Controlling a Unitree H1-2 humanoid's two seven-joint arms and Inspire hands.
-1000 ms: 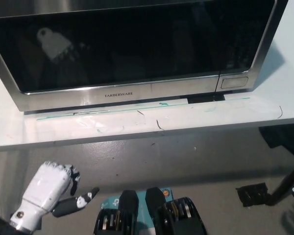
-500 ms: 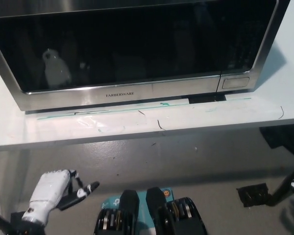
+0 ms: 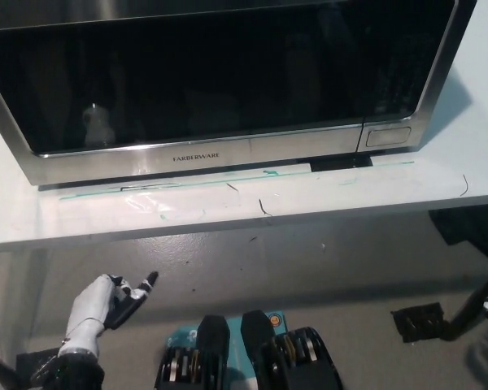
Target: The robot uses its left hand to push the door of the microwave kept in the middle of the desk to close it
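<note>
The microwave fills the top of the head view, a steel-framed unit with a dark glass door that lies flush with its front. It stands on the white desk. My white left hand hangs low at the lower left, below the desk's front edge and well away from the door. Its fingers are curled in and it holds nothing. A faint pale reflection of the hand shows in the glass. My black right hand is in view at the bottom centre.
The desk's front edge runs across the middle of the picture, with grey floor below it. Green tape marks sit just in front of the microwave. A dark object lies on the floor at the lower right.
My left hand has dropped lower and turned edge-on, moving away from the desk. Its reflection in the door glass has shrunk and faded. The door looks the same throughout.
</note>
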